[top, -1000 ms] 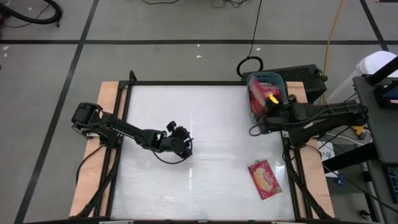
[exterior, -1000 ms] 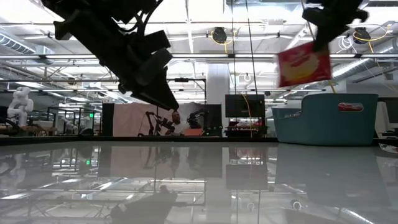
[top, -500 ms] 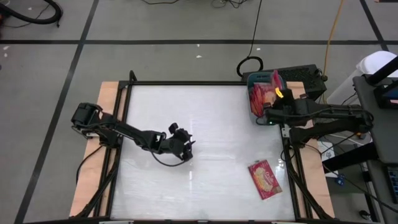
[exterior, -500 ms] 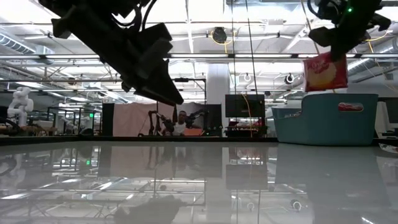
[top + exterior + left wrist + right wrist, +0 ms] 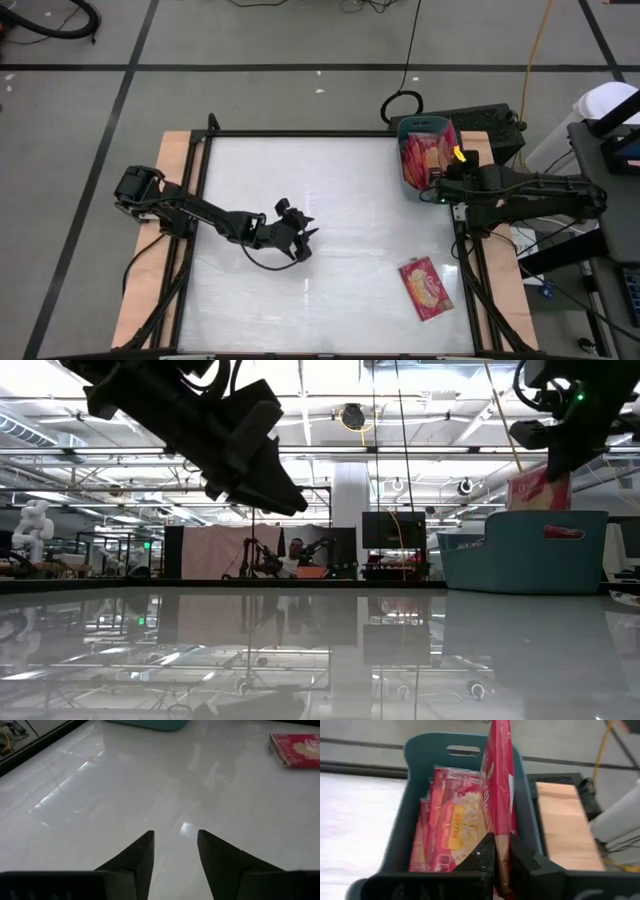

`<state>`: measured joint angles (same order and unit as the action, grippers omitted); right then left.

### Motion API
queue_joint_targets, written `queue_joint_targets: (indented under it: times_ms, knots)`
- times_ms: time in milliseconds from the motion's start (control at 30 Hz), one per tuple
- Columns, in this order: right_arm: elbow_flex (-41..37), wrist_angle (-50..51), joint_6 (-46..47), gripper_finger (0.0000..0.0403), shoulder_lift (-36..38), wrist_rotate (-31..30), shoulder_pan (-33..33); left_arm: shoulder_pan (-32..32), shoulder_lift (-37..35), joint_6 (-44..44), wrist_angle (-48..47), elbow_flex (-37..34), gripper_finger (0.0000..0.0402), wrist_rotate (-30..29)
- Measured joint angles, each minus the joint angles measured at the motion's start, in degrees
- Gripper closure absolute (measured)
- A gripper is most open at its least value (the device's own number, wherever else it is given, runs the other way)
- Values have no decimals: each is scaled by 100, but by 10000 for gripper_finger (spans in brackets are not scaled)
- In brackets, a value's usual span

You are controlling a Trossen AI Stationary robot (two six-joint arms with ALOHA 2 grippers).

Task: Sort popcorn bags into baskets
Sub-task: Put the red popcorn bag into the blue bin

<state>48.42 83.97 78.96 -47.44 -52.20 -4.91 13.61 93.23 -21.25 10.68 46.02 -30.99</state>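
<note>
since the earlier frame, right gripper (image 5: 502,855) carried its pinched popcorn bag (image 5: 499,785) over the teal basket (image 5: 408,180). left gripper (image 5: 175,851) hung parted, empty; another bag (image 5: 426,288) lay on the table (image 5: 330,210).

A red popcorn bag (image 5: 501,795) stood on edge between my right jaws above the teal basket (image 5: 415,795), where more bags (image 5: 447,827) stood upright. Another bag (image 5: 426,288) lay flat near the table's right edge.

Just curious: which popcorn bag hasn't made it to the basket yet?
The bag lying flat on the table's front right. The others stand in the basket, one of them pinched by the right gripper.
</note>
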Motion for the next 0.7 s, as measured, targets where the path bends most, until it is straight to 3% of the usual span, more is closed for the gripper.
queue_joint_targets:
  times_ms: [300, 700]
  knots:
    - [-455, -746, -283, 383, 446, -5, 0, -9, 0, 59, 41, 0, 245, 1]
    - [-575, -704, -320, 316, 448, 271, -3, -13, 0, 314, 494, 0, 245, 3]
